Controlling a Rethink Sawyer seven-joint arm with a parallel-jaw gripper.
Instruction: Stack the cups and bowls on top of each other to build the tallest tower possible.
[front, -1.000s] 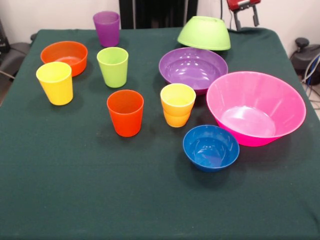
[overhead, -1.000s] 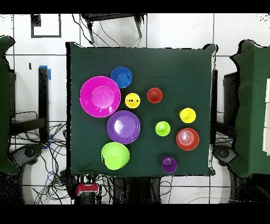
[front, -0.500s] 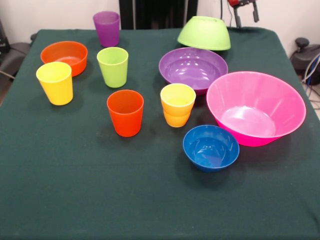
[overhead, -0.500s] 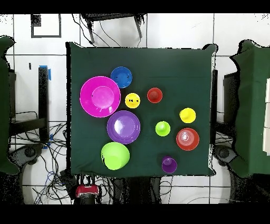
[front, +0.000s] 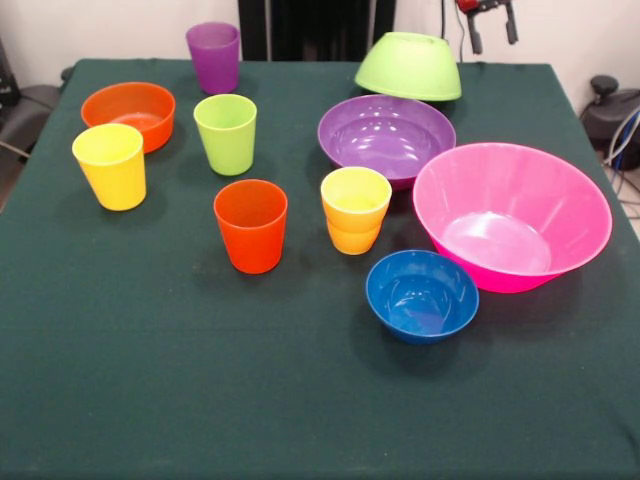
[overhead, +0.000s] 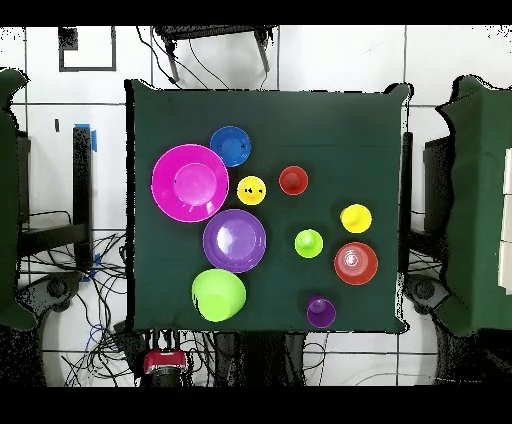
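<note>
Cups and bowls stand spread over the dark green tablecloth (front: 150, 400), and almost nothing is stacked yet. Nearest the camera sits the small glossy blue plastic bowl (front: 421, 295). Just behind it are the smooth orange-red plastic cup (front: 250, 225) and the yellow-orange plastic cup (front: 355, 209), which looks like a yellow cup nested in an orange one; to their right stands the very large pink plastic bowl (front: 511, 214). Further back come the yellow plastic cup (front: 110, 165), the lime green plastic cup (front: 226, 133), the small orange plastic bowl (front: 129, 113) and the medium purple plastic bowl (front: 386, 136). At the far edge stand the purple plastic cup (front: 213, 56) and the lime green plastic bowl (front: 408, 66), which is turned upside down.

Compared with a second ago, every cup and bowl keeps its place. Only the red and black gripper (front: 491, 15) has changed: it has risen toward the top edge, beyond the green bowl, and has barely shifted in the last half second. It holds nothing; its two fingers hang apart.

My judgement is that the arm has drawn back from the green bowl, so the tower is hardly begun.
</note>
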